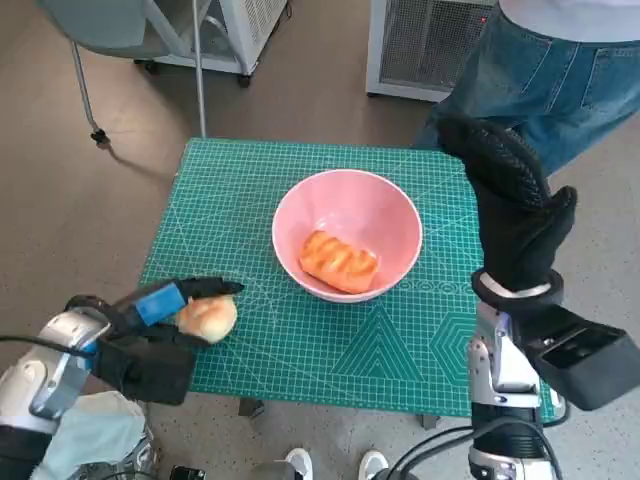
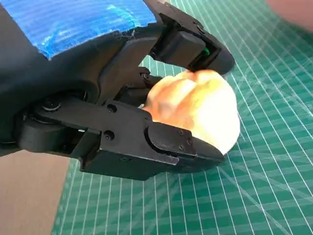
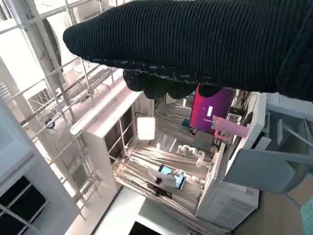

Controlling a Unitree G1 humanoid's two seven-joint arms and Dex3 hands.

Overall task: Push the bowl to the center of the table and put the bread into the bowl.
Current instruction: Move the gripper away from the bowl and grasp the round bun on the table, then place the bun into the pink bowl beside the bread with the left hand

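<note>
A pink bowl stands near the middle of the green cutting mat. Inside it lies a golden, scored bread roll. A second, pale round bread roll is near the mat's front left corner, gripped by my left hand. The left wrist view shows the black fingers closed around this roll just above the mat. My right hand, in its black glove, is raised upright over the mat's right edge, fingers straight, holding nothing.
A person in jeans stands at the table's far right corner. A chair leg and pole rise behind the far left corner. White cabinets stand beyond. Feet show under the front edge.
</note>
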